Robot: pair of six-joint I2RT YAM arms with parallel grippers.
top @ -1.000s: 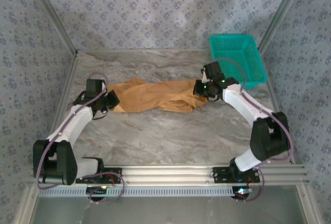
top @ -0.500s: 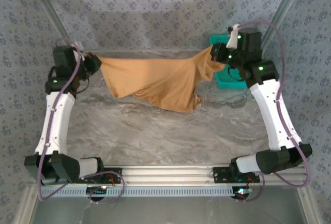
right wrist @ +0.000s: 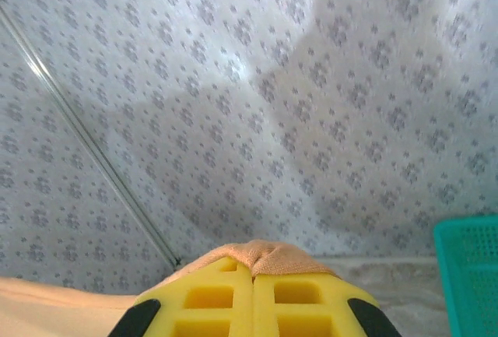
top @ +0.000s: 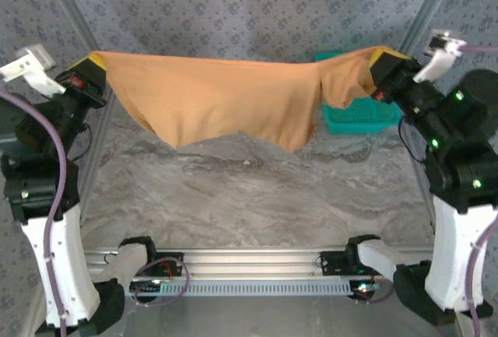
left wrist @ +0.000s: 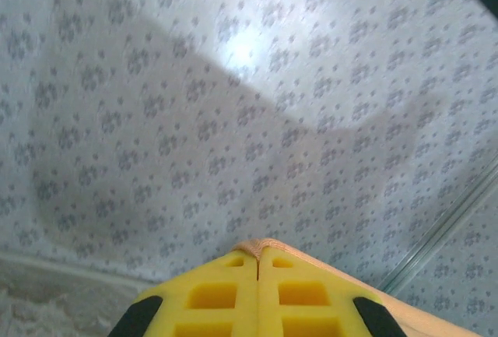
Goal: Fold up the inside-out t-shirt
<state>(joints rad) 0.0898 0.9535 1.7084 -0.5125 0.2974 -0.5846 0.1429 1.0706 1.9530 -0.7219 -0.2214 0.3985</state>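
- Both arms have come up and swung apart since half a second ago. The inside-out t-shirt [top: 226, 100], which then sagged low between them, is now stretched wide and high across the back of the cell.
- At the upper left of the overhead view, the left gripper [top: 95, 64] pinches the shirt's left end. In the left wrist view its yellow fingers [left wrist: 222, 296] are pressed flat together, with a thin rim of tan cloth curling over their tips.
- At the upper right, the right gripper [top: 383, 63] clamps the other end. In the right wrist view its fingers [right wrist: 208, 298] meet in the same way, with a small bunch of cloth squeezed out at the tip.
- Between the two grips the shirt's top edge runs almost level, dipping only a little.
- Its lower edge hangs unevenly, with one point left of centre and another right of centre. From above I cannot tell whether these points clear the table [top: 257, 197].
- On the grey marbled table, the teal basket [top: 362, 113] sits at the far right corner, partly hidden behind the shirt's right end. One corner of it also shows at the lower right of the right wrist view.
- Behind the cloth stands the wall [top: 257, 10], pale and flower-patterned. Both wrist cameras look over their fingertips toward it, and soft shadows fall across it.
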